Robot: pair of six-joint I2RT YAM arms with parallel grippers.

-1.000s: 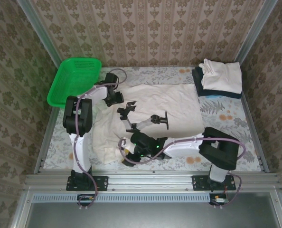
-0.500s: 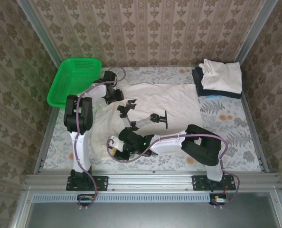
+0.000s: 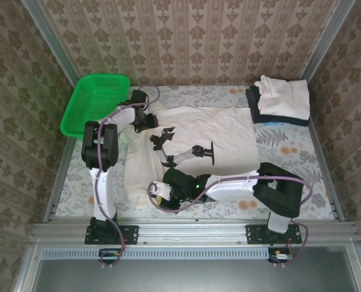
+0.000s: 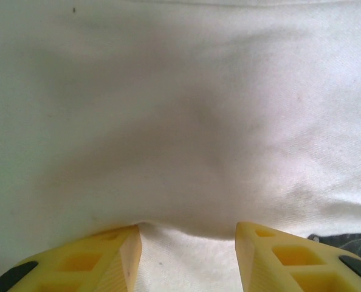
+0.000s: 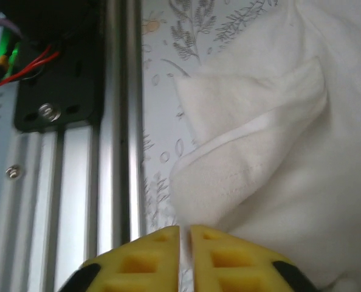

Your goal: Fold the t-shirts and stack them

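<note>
Right tool (image 5: pixel 185 255) has drawn its fingers in from about half wide to a thin slit, and it sits a touch nearer the front rail (image 5: pixel 116 121) than a second ago, having swung out to the left and back in between. Over the same time the left tool (image 4: pixel 188 234) has crept a little toward the far-left corner, close to the green basket (image 3: pixel 95 100), and the near-left part of the spread t-shirt (image 3: pixel 217 131) looks flatter and straighter at its edge.

That cream shirt lies open across the middle of the surface (image 3: pixel 290 152), while the folded stack (image 3: pixel 282 97), a cream shirt on a dark one, rests at the far right, well apart from it.

My reading is that the fold is just beginning: only the right tool is taking hold of the shirt's left side. The right one looks pinched on the hem at the near-left corner, where the doubled edge runs right up to its fingertips. The left one stands half apart with cloth lying loose between its fingers, so it doesn't look like a grip.

Once the left one has a grip too, both should lift together and carry the left edge across to the right, level and at one pace, so neither corner slips free
</note>
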